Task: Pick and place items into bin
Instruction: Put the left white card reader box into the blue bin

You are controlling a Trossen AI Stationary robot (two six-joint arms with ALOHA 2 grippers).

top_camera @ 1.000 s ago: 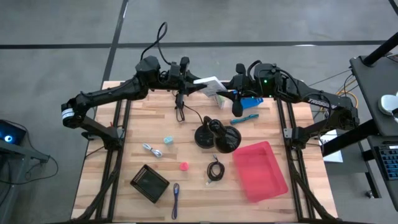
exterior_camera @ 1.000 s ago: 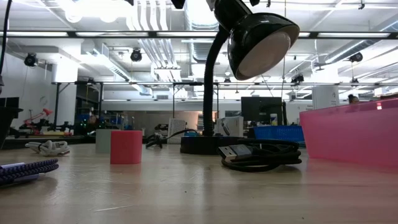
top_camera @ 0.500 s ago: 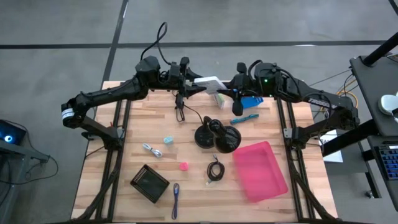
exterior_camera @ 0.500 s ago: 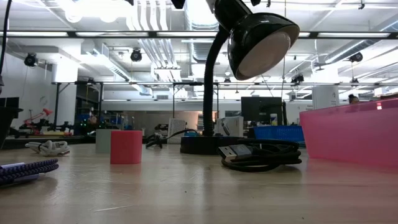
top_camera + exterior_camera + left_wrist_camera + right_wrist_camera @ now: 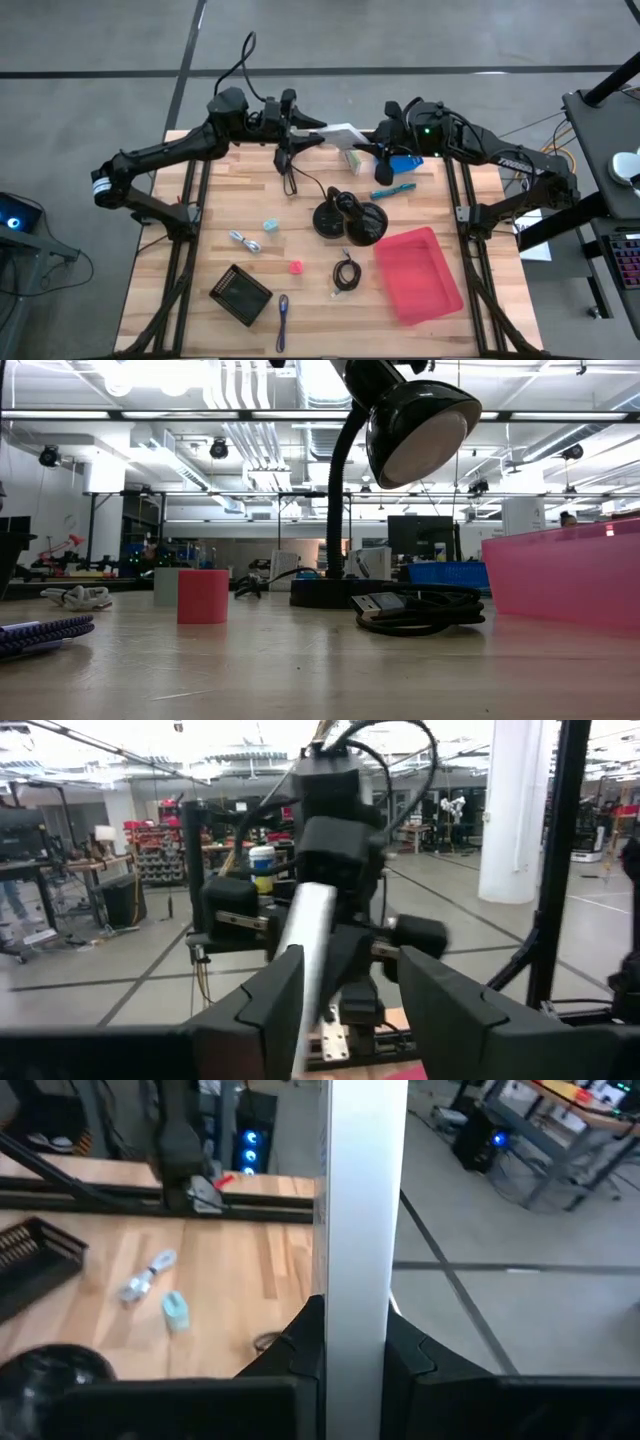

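Beyond the lamp (image 5: 350, 218), my right gripper (image 5: 368, 146) clenches the white packet (image 5: 340, 134); left gripper (image 5: 298, 130) released, must retreat straight.

Bright, even overhead ceiling light, glare on the low view's fixtures, soft blur in both wrist views.

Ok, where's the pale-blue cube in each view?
High view: pale-blue cube left of the lamp base, mid-table.
Low view: cube at left, behind the pink cube.
Left wrist view: not in it.
Right wrist view: cube on the wood.
Shared landmark: the bundled white-grey cable beside it.
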